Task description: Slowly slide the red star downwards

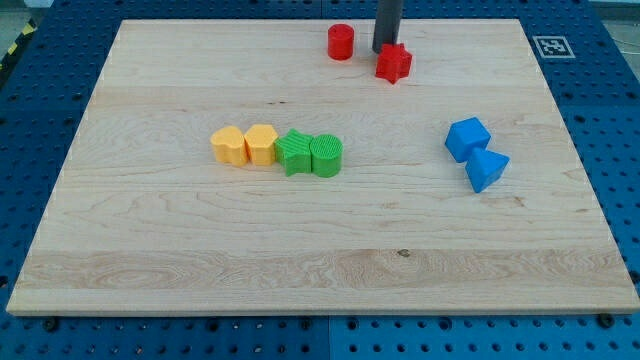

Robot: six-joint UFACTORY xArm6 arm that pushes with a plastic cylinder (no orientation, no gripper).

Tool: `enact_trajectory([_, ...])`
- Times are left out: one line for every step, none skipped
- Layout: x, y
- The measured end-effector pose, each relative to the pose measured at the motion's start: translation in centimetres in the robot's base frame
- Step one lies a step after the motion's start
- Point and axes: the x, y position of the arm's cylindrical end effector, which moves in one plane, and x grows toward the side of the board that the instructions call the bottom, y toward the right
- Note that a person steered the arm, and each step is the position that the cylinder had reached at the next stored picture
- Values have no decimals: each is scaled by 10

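Tool: my tip [386,52], plain rod, grips nothing; at red star's upper left edge, view's upper centre; placed for downward push.

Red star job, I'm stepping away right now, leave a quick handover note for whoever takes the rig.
My tip sits at the upper left edge of the red star, near the view's top, between it and the red cylinder; contact looks likely but I cannot confirm it.
Other blocks are well away from the star: two yellow blocks and two green blocks in a row mid-board, two blue blocks at the view's right.
Done: tip is placed at the star's upper left edge.
Left: the whole slow slide downwards; the star is still near the board's top edge. The path straight below looks open.
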Motion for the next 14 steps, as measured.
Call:
enact_trajectory([13,0])
enact_trajectory([18,4])
enact_trajectory([18,4])
enact_trajectory([18,4])
enact_trajectory([21,4])
enact_trajectory([25,4])
enact_trajectory([25,4])
enact_trajectory([30,4])
enact_trajectory([39,4])
enact_trajectory([39,4])
enact_trajectory([43,3])
enact_trajectory([56,3])
enact_trajectory([57,3])
enact_trajectory([57,10])
